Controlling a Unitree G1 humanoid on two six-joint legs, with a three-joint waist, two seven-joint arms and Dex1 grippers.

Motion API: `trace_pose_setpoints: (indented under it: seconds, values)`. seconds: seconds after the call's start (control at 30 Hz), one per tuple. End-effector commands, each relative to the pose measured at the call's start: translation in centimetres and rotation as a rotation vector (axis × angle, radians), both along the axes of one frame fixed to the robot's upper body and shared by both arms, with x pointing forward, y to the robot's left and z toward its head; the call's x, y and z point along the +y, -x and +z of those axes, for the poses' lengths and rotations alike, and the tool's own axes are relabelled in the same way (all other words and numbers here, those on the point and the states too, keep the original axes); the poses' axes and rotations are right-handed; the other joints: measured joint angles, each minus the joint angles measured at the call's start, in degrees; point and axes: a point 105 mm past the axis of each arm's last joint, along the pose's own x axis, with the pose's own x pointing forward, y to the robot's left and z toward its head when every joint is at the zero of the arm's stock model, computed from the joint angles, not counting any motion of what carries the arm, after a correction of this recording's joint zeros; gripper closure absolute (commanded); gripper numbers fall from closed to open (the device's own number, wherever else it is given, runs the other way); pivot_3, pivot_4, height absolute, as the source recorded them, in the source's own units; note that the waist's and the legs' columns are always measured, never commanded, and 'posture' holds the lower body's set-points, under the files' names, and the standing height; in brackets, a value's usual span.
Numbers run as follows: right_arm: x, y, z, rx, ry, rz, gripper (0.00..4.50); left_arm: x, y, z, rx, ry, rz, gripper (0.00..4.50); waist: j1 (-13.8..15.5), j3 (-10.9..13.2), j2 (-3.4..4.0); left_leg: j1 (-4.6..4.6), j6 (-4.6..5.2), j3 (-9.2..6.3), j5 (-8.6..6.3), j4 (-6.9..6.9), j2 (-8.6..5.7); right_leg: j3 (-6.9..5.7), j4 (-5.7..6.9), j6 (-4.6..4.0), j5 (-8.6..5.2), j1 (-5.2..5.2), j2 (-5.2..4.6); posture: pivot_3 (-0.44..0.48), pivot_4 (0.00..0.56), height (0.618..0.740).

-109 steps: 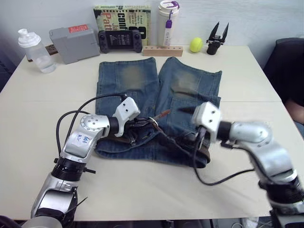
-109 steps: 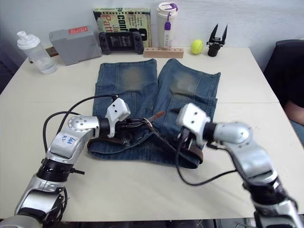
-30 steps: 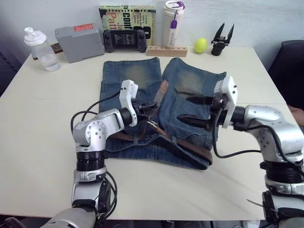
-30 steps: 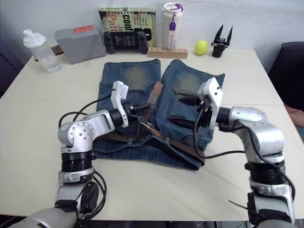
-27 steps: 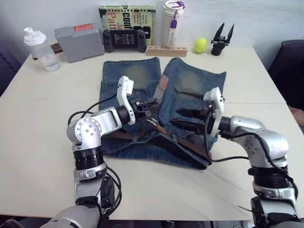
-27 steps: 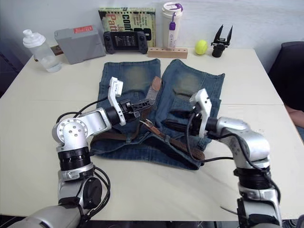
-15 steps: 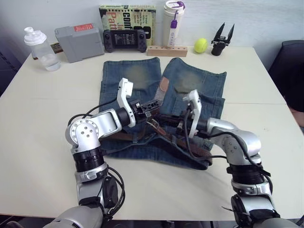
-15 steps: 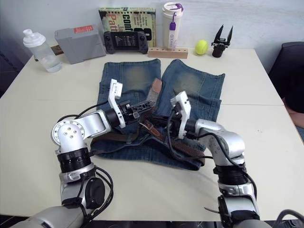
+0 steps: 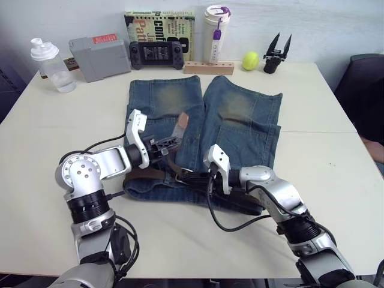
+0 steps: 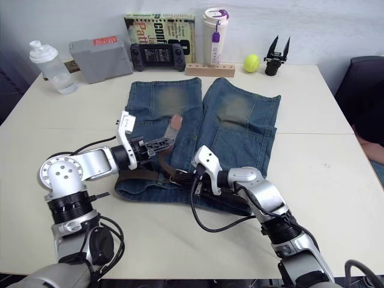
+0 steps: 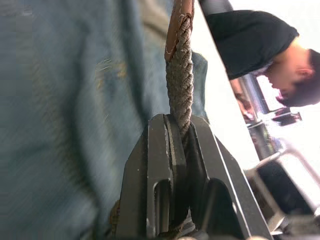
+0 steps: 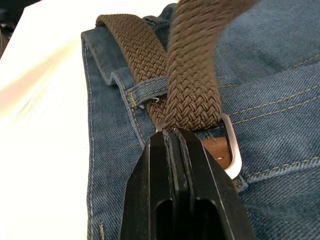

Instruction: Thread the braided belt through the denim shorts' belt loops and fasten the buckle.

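Head views. The denim shorts (image 9: 201,129) lie flat at mid-table, waistband at the near edge, legs pointing far. The braided belt (image 9: 237,201) runs left to right along the waistband; its middle is partly hidden behind the right gripper. The left gripper (image 9: 170,143) holds the belt's free end, whose tan tip (image 9: 180,122) rises up and toward the far side. The right gripper (image 9: 191,176) lies low at the waistband's centre, its fingertips hard to make out here. Along the far edge stand a clear bottle (image 9: 47,56), a grey box (image 9: 99,48), a game controller (image 9: 156,53), a book (image 9: 159,25), a white tumbler (image 9: 215,27), a wooden block (image 9: 208,67), a yellow ball (image 9: 249,60) and a spare black gripper (image 9: 276,50).

Left wrist view. The fingers (image 11: 159,165) are clamped on the strap, which stands edge-on along their line; denim is blurred alongside. A person in a dark top (image 11: 252,40) is cut off at the frame edge.

Right wrist view. The fingers (image 12: 172,170) are pressed together with their tips against the belt at the buckle (image 12: 231,150), partly covered by them. The strap passes under one of the belt loops (image 12: 150,90).
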Motion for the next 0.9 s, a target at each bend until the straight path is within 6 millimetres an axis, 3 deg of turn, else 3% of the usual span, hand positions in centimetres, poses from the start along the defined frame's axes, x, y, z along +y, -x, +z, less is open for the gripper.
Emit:
trace_pose_setpoints:
  seconds: [0.03, 0.2, 0.33, 0.67, 0.77, 0.9]
  values:
    - [-1.5, 0.2, 2.5, -0.007, -0.042, 0.013, 4.48, 0.8, 0.4, 1.1, -0.056, 0.019, 0.000, 4.50, 0.1, 0.0, 0.00, -0.05, 0.00, 0.00, 0.00, 0.01, 0.00, 0.00, 0.00, 0.00, 0.00, -0.03, -0.01, 0.000, 0.150, 0.713]
    - [-2.6, 0.4, 3.9, -0.056, 0.010, 0.038, 4.48, 1.3, 0.2, 0.6, -0.062, -0.001, 0.023, 4.50, 0.1, 0.0, -0.01, -0.13, 0.03, 0.00, -0.03, 0.00, -0.03, -0.02, -0.06, 0.00, 0.00, -0.08, -0.05, 0.000, 0.150, 0.713]
    - [-2.3, -0.1, 3.0, -0.088, 0.097, 0.051, 4.48, 1.9, -0.9, 0.0, -0.067, -0.007, 0.097, 4.50, -0.1, 0.0, -0.01, -0.12, 0.01, 0.04, -0.03, -0.05, 0.03, -0.02, -0.08, 0.00, 0.00, -0.13, 0.01, 0.000, 0.150, 0.713]
    - [-0.4, -1.2, 1.3, -0.116, 0.136, 0.058, 4.48, 3.0, -1.0, -1.3, -0.100, -0.116, 0.132, 4.50, -0.3, 0.0, -0.01, -0.12, 0.01, 0.07, -0.03, -0.03, 0.04, -0.01, -0.06, 0.00, 0.00, -0.14, 0.00, 0.000, 0.150, 0.713]
    - [-0.3, -1.6, 1.4, -0.120, 0.132, 0.053, 4.48, 3.1, -0.9, -1.3, -0.135, -0.127, 0.130, 4.50, -0.5, 0.0, -0.01, -0.11, 0.00, 0.06, -0.03, -0.04, 0.06, -0.01, -0.03, 0.00, 0.00, -0.13, 0.00, 0.000, 0.150, 0.713]
    - [-0.4, -1.6, 3.4, -0.095, 0.048, 0.051, 4.48, 2.8, -0.6, 0.5, -0.278, -0.012, 0.115, 4.50, -1.0, 0.0, -0.01, -0.12, 0.00, 0.06, -0.03, -0.05, 0.05, -0.01, -0.05, 0.00, 0.00, -0.13, -0.01, 0.000, 0.150, 0.713]
